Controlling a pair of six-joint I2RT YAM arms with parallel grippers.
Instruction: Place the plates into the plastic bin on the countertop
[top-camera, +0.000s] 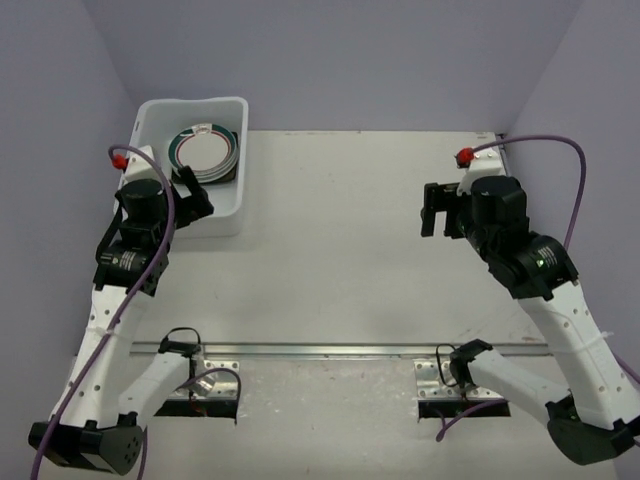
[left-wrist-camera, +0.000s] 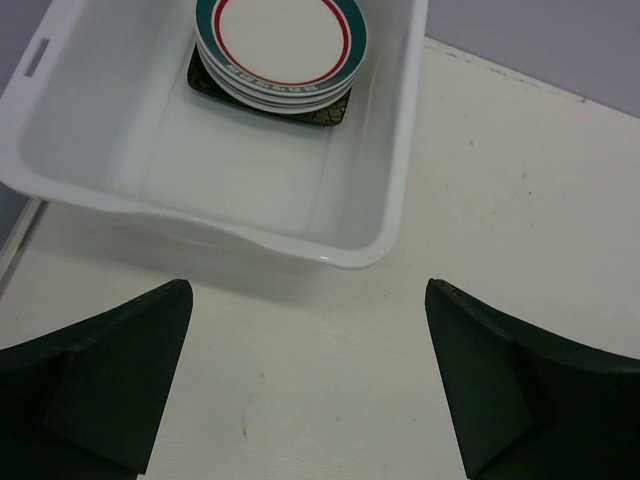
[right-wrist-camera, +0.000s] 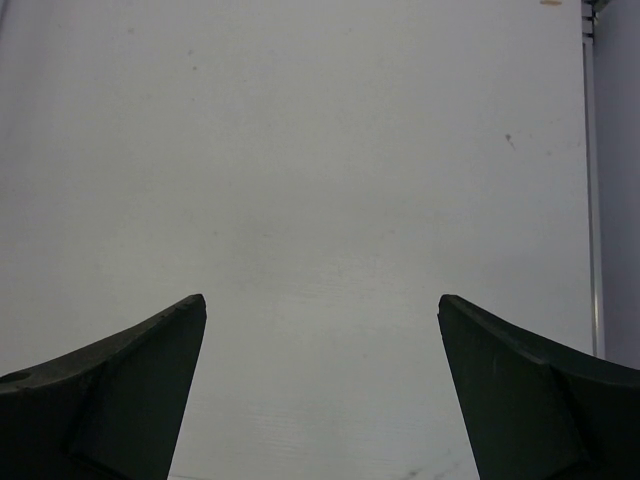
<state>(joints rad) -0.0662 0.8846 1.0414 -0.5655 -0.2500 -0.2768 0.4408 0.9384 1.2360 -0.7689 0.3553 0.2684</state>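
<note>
The white plastic bin (top-camera: 232, 112) stands at the back left of the countertop (top-camera: 340, 260). Inside it lies a stack of round white plates (top-camera: 207, 152) with teal and red rims, resting on a black square plate (left-wrist-camera: 203, 78) whose edge peeks out beneath the round plates (left-wrist-camera: 283, 45). The same bin (left-wrist-camera: 350, 252) fills the top of the left wrist view. My left gripper (top-camera: 190, 190) hangs open just in front of the bin's near wall, nothing between its fingers (left-wrist-camera: 110, 375). My right gripper (top-camera: 440, 210) stands open over bare countertop at the right, holding nothing.
A metal strip (top-camera: 350, 350) runs across the countertop near the arm bases. Purple walls close in the back and both sides. The table's right edge (right-wrist-camera: 590, 200) shows in the right wrist view.
</note>
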